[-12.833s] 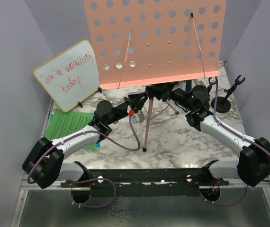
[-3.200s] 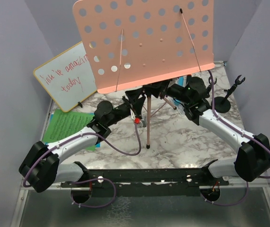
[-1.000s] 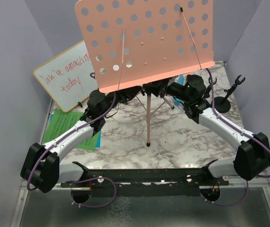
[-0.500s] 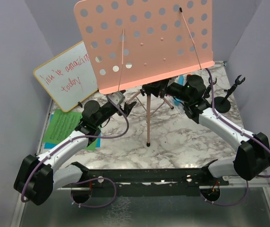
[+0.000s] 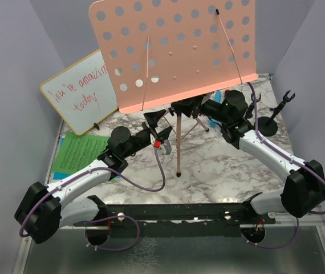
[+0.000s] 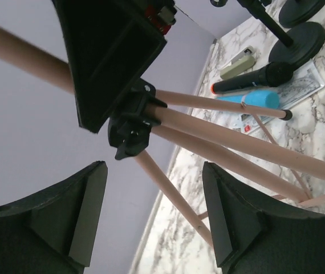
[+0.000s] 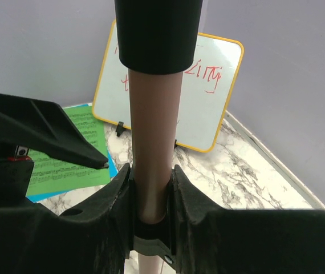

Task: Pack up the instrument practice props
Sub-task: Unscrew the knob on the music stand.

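Observation:
The pink music holder's perforated tray (image 5: 179, 51) stands tilted on its tripod in the middle of the table. My right gripper (image 7: 151, 188) is shut on the pink pole (image 7: 154, 131) just under the tray. My left gripper (image 5: 158, 127) is open, low beside the tripod's black hub (image 6: 131, 123). One pink leg (image 6: 174, 197) runs past the gap between its fingers (image 6: 236, 217) without touching them. Behind the legs lie a black microphone (image 6: 254, 77) and a blue microphone (image 6: 248, 98). Two black mic holders (image 6: 296, 45) stand at the back right. Green and blue music sheets (image 5: 82, 151) lie at the left.
A yellow-framed whiteboard (image 5: 80, 91) with red writing leans on the left wall. A small silver cylinder (image 6: 236, 63) lies near the microphones. Purple walls close in the marble table (image 5: 219, 165) on three sides. One tripod leg's foot (image 5: 178, 172) rests near the table's middle.
My left arm shifted slightly left, its jaws opening wider. The right gripper and the holder turned and shifted slightly left.

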{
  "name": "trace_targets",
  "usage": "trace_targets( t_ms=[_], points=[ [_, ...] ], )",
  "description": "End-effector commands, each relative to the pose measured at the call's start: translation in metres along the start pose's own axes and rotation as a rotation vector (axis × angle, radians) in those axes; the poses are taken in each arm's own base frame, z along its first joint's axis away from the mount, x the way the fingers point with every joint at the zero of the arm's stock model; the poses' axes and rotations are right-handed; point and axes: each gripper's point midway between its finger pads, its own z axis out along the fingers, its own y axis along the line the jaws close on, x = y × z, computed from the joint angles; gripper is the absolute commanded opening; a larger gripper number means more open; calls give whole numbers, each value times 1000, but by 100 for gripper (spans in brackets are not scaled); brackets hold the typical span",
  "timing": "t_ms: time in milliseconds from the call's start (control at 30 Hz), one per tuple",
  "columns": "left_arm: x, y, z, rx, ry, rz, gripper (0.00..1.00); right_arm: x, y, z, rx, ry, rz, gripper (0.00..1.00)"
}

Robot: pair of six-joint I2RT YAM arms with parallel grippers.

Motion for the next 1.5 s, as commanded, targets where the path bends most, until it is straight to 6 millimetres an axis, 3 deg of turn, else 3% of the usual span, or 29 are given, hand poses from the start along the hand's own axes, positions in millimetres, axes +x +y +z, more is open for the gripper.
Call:
trace_targets(
  t_ms=[0, 200, 567, 633, 800, 900, 1000, 1133, 1467],
  points=[
    [-12, 22, 11, -42, -10, 210, 71, 87, 39, -13, -134, 257, 172, 1],
    [-14, 30, 20, -32, -6, 233, 60, 87, 39, -13, -136, 256, 172, 1],
    [-2, 20, 32, 41, 31, 242, 43, 86, 40, -14, -135, 259, 172, 1],
    [-2, 19, 33, 45, 31, 227, 37, 87, 39, -14, -133, 260, 172, 1],
    [-5, 21, 35, 25, 29, 57, 8, 88, 39, -14, -134, 262, 171, 1],
    [-8, 24, 36, -9, 36, -128, 0, 88, 39, -14, -133, 264, 173, 1],
    [-6, 32, 38, -107, 74, -469, 0, 88, 39, -14, -132, 263, 172, 1],
    [11, 37, 28, -285, 137, -880, 0, 88, 38, -14, -126, 267, 169, 1],
    [27, 21, 20, -436, 82, -1850, 0, 91, 38, -14, -126, 275, 175, 1]
  ],
)
